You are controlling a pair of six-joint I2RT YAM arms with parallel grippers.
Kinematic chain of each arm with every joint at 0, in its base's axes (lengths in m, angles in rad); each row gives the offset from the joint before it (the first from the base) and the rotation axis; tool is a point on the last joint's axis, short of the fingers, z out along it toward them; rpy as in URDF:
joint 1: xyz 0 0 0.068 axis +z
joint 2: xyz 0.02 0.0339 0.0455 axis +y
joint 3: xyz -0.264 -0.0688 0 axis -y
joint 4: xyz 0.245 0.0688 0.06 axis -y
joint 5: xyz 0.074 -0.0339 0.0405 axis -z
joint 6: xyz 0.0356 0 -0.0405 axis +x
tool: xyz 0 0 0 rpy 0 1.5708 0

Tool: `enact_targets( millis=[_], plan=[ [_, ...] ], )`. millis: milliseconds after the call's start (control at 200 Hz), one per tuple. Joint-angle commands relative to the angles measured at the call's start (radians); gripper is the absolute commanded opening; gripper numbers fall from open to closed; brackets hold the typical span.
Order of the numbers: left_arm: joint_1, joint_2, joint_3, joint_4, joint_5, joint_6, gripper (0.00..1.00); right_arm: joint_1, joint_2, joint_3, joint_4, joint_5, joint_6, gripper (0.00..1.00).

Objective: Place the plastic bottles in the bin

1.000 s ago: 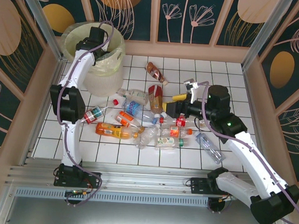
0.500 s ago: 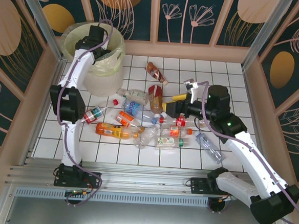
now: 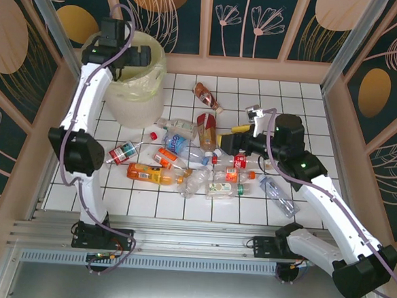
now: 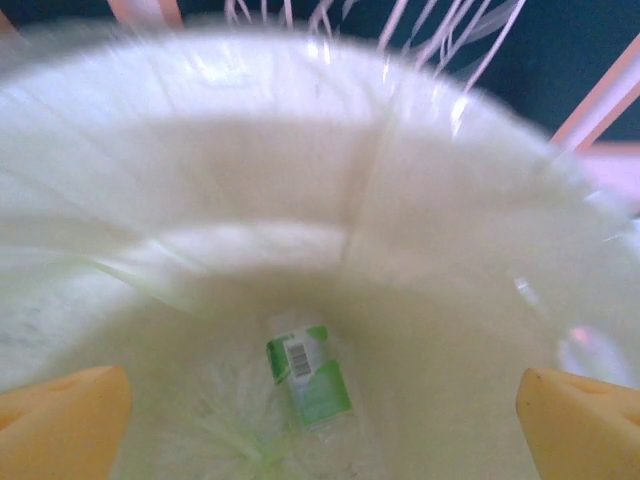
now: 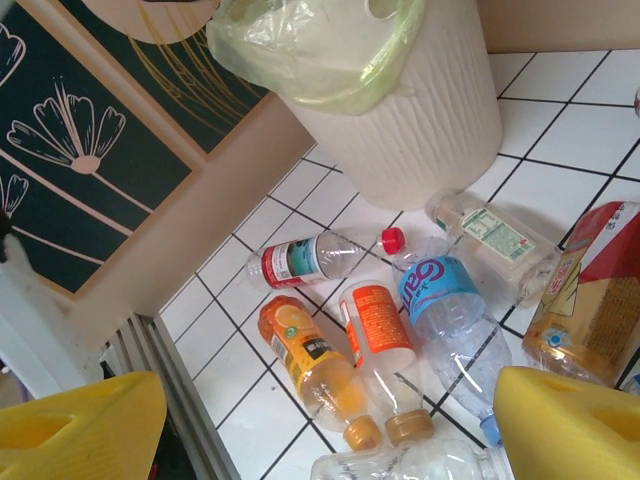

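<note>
Loose plastic bottles [image 3: 178, 146] right of bin [image 3: 130, 100]: likely light, slick, crushable; grip mid-body, across label. Left gripper [image 4: 320, 415], over bin, and right gripper [image 5: 325, 420]: spread wide, empty.

White tiled floor [image 3: 147, 203], dark floral walls [image 3: 262, 24]

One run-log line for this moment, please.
left hand: open, empty, over large white bag-lined bin | in bin: green-labelled plastic bottle | right hand: open, empty, above scattered plastic bottles on white tiled table
</note>
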Motion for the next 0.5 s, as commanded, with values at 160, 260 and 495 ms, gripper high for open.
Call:
enact_targets(
  millis=[160,260,495],
  plan=[
    [0.007,-0.349,-0.394,0.32,0.092,-0.101,0.99,-0.005,-0.042,-0.017,0.014,0.112,0.032,0.86],
    [0.003,-0.484,-0.552,0.438,0.227,-0.115,0.99,-0.005,-0.051,-0.024,-0.008,0.123,0.02,0.85],
    [-0.024,-0.708,-0.785,0.522,0.526,-0.183,0.99,-0.002,-0.045,-0.036,-0.104,0.212,-0.005,0.85]
  ],
)
